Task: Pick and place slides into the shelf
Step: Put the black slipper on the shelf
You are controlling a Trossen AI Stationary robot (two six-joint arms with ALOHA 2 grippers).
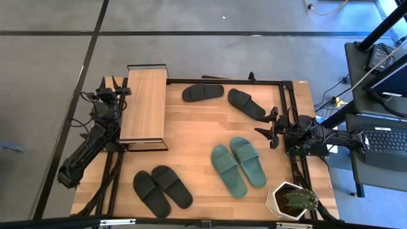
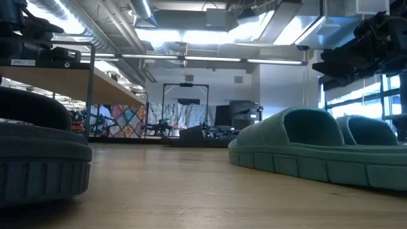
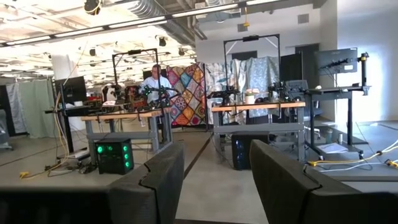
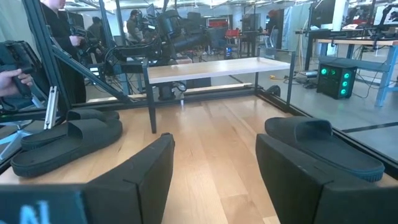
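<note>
The shelf, a light wooden board on a thin black frame, stands on the table's left side; it also shows in the right wrist view. Two black slides lie apart at the far edge. A black pair lies near the front, and a teal pair lies right of the middle. All rest sole down on the table. My left gripper is open beside the shelf's far left corner, pointing off the table. My right gripper is open at the table's right edge, pointing level toward the shelf.
A white pot with a green plant stands at the near right corner. A black frame rail runs along the table's far edge. Bare wood lies between the shelf and the teal pair. People stand in the room beyond.
</note>
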